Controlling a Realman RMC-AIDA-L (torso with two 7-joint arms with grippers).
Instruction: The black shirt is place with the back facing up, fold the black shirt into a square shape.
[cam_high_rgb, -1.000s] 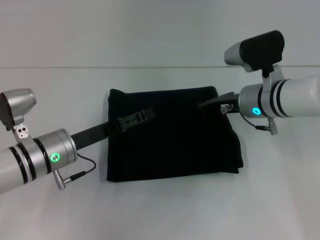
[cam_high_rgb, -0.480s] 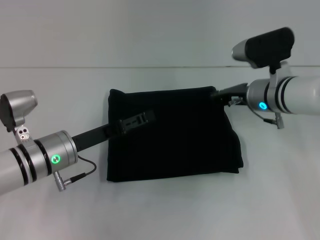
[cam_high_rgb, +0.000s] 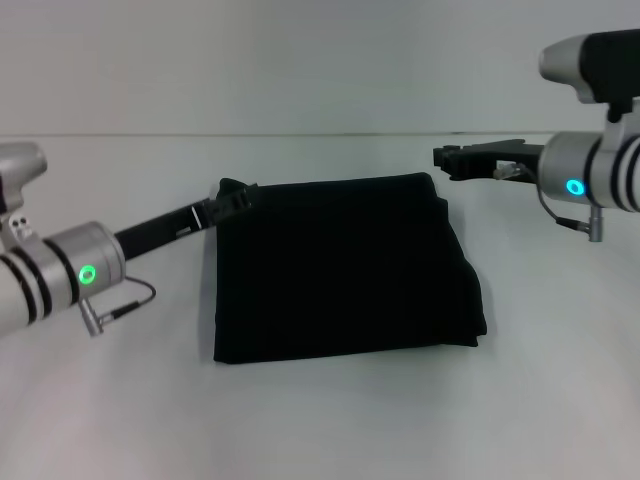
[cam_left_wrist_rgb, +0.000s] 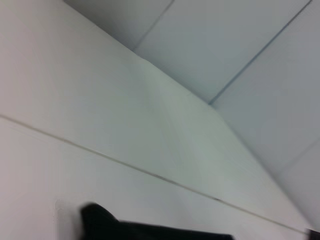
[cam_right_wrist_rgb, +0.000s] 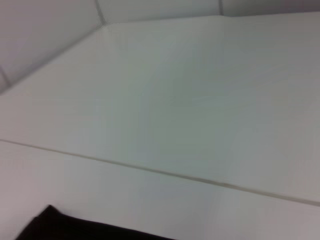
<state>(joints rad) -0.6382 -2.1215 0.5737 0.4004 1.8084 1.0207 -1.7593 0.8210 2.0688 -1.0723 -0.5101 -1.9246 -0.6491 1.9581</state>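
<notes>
The black shirt (cam_high_rgb: 345, 268) lies folded into a roughly square shape on the white table (cam_high_rgb: 320, 420) in the head view. A dark edge of it shows in the left wrist view (cam_left_wrist_rgb: 130, 227) and in the right wrist view (cam_right_wrist_rgb: 55, 225). My left gripper (cam_high_rgb: 235, 198) is at the shirt's far left corner, just above the fabric. My right gripper (cam_high_rgb: 445, 157) is raised above the table, to the right of the shirt's far right corner and apart from it. Neither gripper holds fabric.
A seam runs across the white table behind the shirt. Bare table surface surrounds the shirt on all sides.
Both grippers have drawn back: the left one moved left to the far left corner, the right one moved right and up, clear of the fabric. The shirt has stayed folded.
</notes>
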